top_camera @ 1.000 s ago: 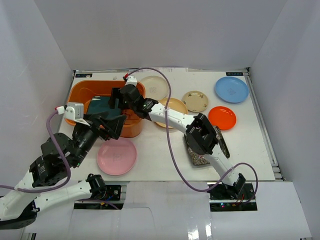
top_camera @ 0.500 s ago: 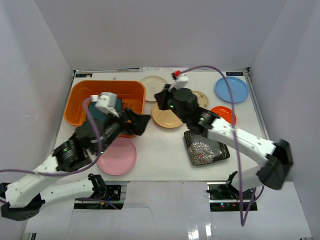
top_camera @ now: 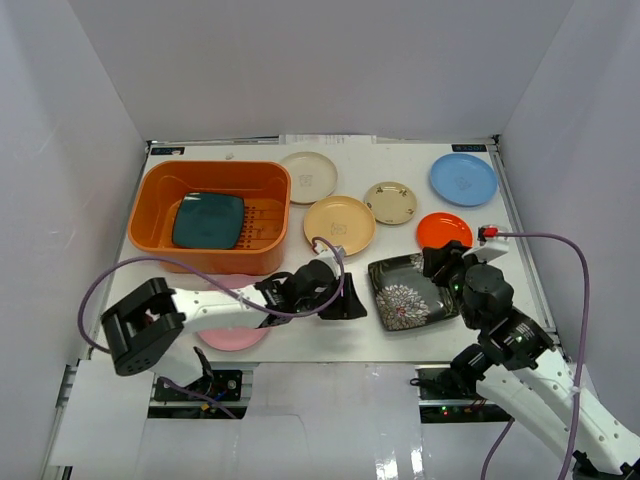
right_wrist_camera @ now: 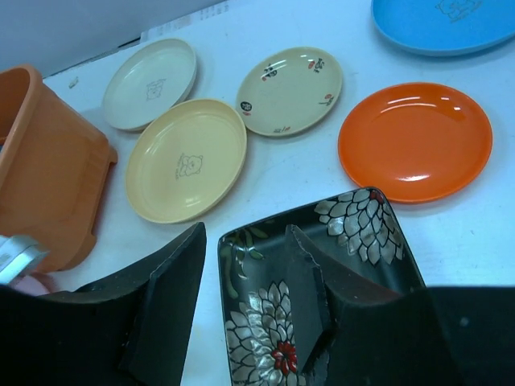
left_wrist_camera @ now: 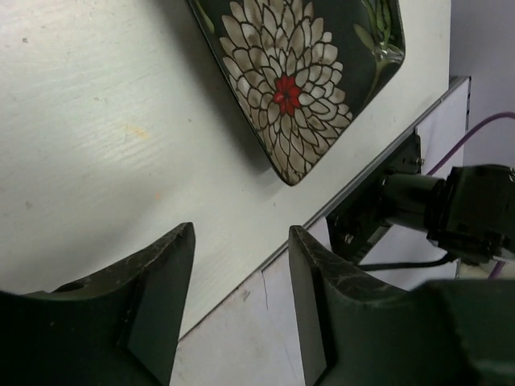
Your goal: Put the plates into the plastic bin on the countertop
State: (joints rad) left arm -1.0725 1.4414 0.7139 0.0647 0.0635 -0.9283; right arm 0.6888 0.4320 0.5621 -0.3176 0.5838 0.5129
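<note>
Barely begun: just the teal plate flat inside the plastic bin, nothing else. Out on the counter: black floral plate, pink plate (half under the left arm), blue plate, orange plate, tan plate, cream plate, small patterned plate. Left gripper jaws spread, empty, just short of the floral plate; right gripper jaws spread over its edge.
</note>
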